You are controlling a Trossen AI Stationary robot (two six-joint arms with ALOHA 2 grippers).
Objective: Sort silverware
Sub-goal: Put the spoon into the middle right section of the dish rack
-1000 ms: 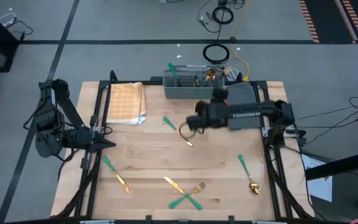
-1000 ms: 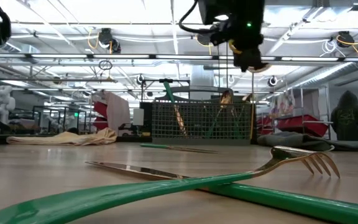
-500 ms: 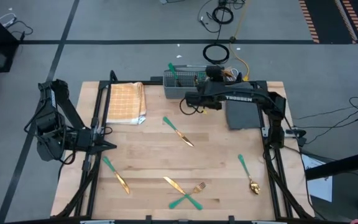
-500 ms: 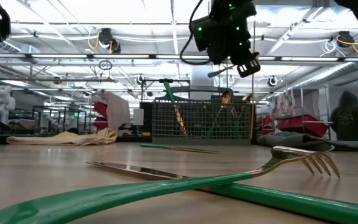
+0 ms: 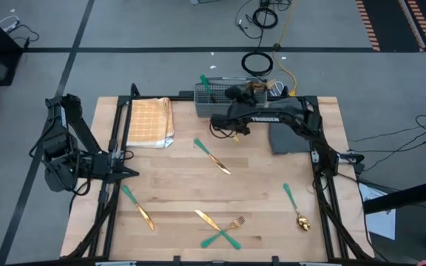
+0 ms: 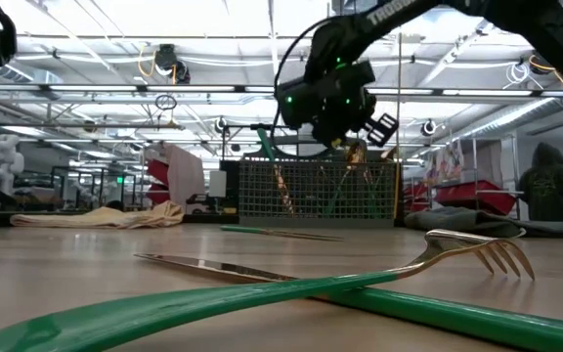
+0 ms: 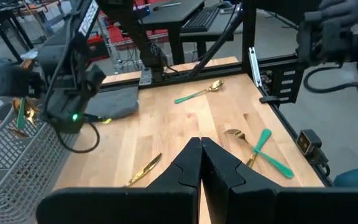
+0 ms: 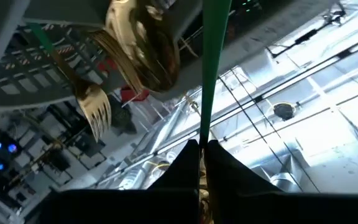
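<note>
R gripper [image 5: 233,94] is up at the far edge of the bench [image 5: 257,192], over the grey basket [image 5: 217,106]. Its fingers [image 8: 219,165] are pinched tight on a slim green handle [image 8: 213,68]. In the R wrist view that handle runs away from the fingers, w/ a gold spoon bowl [image 8: 143,46] and fork tines [image 8: 96,109] close by near the basket mesh; can't tell which head belongs to the held handle. Low view shows the gripper [image 6: 360,132] raised just above the basket's [image 6: 316,191] rim.

L gripper [image 5: 128,172] sits at the bench's L edge, fingers [image 7: 188,168] closed together w/ nothing between them.

Silverware: several pcs stand in the basket. On the bench: a knife [image 5: 211,156] mid-bench, another knife [image 5: 137,206] near the L gripper, a spoon [image 5: 295,206] on the R side, and at the near edge a fork [image 5: 226,232] crossed over a knife [image 5: 214,225]. Low view has that crossed pair up front, the fork [image 6: 477,249] tines lifted off the wood.

Tan checked cloth [image 5: 151,122] lies at the far L corner. Grey pad [image 5: 287,137] lies under the R arm.
</note>
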